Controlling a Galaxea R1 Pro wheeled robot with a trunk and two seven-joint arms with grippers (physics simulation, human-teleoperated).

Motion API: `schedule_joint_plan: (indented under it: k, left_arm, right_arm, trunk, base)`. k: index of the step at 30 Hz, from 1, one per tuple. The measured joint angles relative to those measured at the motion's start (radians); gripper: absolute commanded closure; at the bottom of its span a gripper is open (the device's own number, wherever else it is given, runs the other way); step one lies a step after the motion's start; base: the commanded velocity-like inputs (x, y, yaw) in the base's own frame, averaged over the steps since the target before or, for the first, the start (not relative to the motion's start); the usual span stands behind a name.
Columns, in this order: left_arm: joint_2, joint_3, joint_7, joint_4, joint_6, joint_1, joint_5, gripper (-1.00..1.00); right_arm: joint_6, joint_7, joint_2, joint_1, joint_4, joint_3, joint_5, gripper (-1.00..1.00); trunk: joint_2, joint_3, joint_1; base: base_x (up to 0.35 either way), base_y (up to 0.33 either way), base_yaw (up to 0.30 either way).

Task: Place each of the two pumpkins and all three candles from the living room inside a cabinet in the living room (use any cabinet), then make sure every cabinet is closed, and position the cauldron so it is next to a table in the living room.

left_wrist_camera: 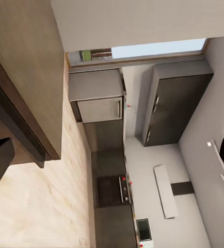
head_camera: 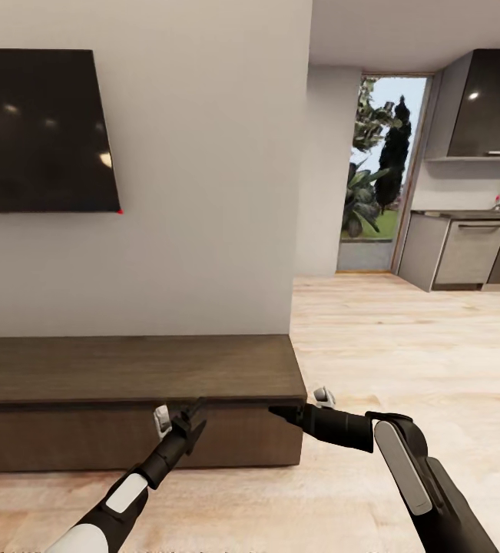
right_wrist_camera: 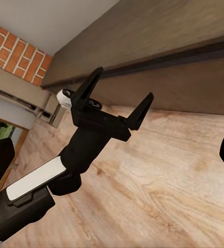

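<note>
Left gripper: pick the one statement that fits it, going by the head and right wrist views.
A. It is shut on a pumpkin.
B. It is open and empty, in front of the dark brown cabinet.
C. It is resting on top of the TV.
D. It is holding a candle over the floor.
B: the left gripper has its two fingers spread with nothing between them, just in front of the cabinet and below its top edge.

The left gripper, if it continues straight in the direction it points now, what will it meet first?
Most likely the cabinet. The left gripper has open jaws and aims up at the dark front just under the top's overhanging edge, with nothing between them. Exact depth is unclear.
</note>
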Motion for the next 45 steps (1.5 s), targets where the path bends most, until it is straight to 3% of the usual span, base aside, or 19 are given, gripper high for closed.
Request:
schedule_joint_plan:
  k: [5, 27, 45]
  left_arm:
    - [0.000, 0.000, 0.000, -0.001, 0.000, 0.000, 0.000, -1.00]
    - [0.000, 0.000, 0.000, 0.000, 0.000, 0.000, 0.000, -1.00]
    - [0.000, 0.000, 0.000, -0.001, 0.000, 0.000, 0.000, -1.00]
  right_arm:
    - [0.000, 0.000, 0.000, 0.000, 0.000, 0.000, 0.000, -1.00]
    - [0.000, 0.001, 0.000, 0.000, 0.000, 0.000, -0.001, -1.00]
    - [0.000, 0.001, 0.000, 0.000, 0.000, 0.000, -0.002, -1.00]
  trunk:
    - [-0.035, -0.016, 0.019]
    - [-0.040, -0.101, 0.029]
    - [-0.040, -0.101, 0.029]
  base:
    - [0.000, 0.000, 0.000]
    - [0.000, 0.000, 0.000]
    - [0.000, 0.000, 0.000]
